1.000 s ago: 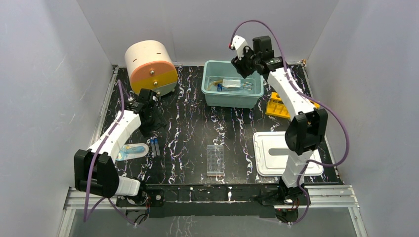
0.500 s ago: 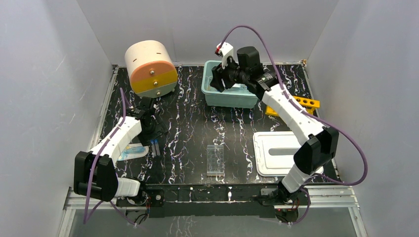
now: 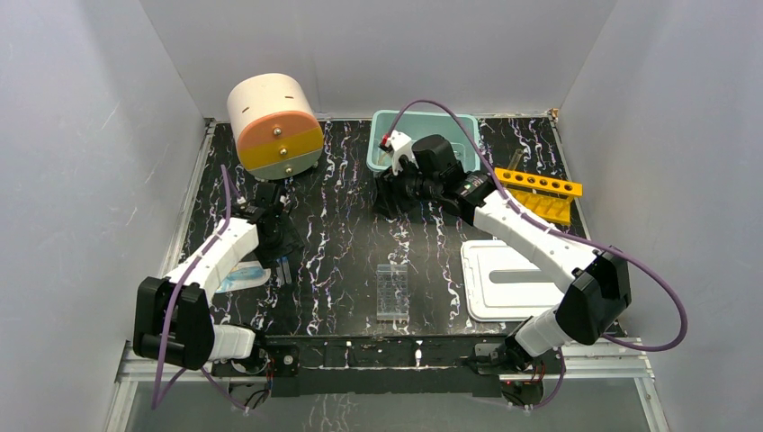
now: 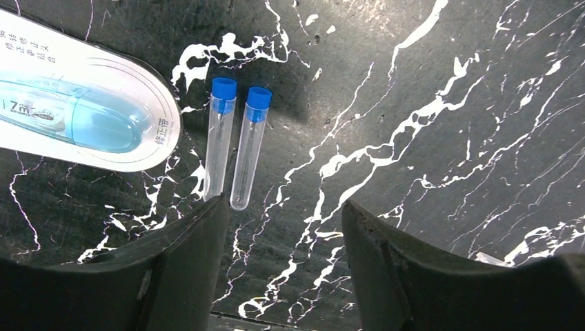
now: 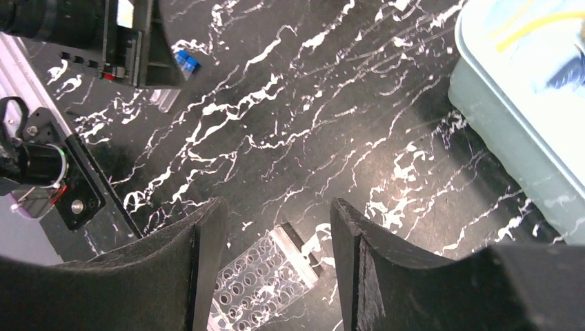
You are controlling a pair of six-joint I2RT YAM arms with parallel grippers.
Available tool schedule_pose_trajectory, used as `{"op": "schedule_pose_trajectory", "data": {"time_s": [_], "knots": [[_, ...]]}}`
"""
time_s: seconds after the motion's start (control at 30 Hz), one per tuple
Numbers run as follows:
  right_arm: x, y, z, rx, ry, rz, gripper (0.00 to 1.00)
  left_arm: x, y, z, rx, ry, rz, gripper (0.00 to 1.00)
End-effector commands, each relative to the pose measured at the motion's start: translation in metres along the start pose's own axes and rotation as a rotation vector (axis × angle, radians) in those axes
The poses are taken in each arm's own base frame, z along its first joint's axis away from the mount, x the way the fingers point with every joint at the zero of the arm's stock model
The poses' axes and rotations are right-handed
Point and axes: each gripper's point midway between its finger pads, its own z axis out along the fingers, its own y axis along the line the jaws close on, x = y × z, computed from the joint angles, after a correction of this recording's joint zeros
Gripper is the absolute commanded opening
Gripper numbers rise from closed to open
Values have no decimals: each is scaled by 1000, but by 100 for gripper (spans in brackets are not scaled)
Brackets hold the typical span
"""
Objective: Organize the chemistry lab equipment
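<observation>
Two thin tubes (image 4: 248, 152), blue-capped, side by side on counter (image 3: 342, 225) beside blister pack (image 4: 76, 103), just beyond left jaws. Left jaws spread wide, empty, shifted slightly toward near edge since earlier frame. Right jaws wide apart, empty, swung off teal bin (image 3: 468, 126) down over counter in front of it. Clear well plate (image 3: 392, 292) nearer the bases, untouched. Yellow rack (image 3: 540, 191) now uncovered.

Bare marbled tabletop (image 3: 342, 225) runs between the arms. The drum (image 3: 274, 121) and teal bin (image 3: 461, 135) wall the far side; the well plate (image 3: 392, 292) and white lid (image 3: 495, 288) crowd the near edge.
</observation>
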Motion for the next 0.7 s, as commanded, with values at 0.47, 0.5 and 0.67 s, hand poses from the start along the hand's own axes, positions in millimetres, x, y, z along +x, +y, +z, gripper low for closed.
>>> {"op": "schedule_pose_trajectory", "data": {"time_s": [0.47, 0.5, 0.67], "knots": [[44, -54, -5, 363, 73, 171, 62, 10, 7, 13, 7, -1, 33, 52], [46, -52, -3, 347, 77, 178, 62, 10, 8, 17, 1, 1, 36, 49], [46, -52, 4, 338, 84, 181, 63, 10, 13, 29, -38, 7, 66, 42]]}}
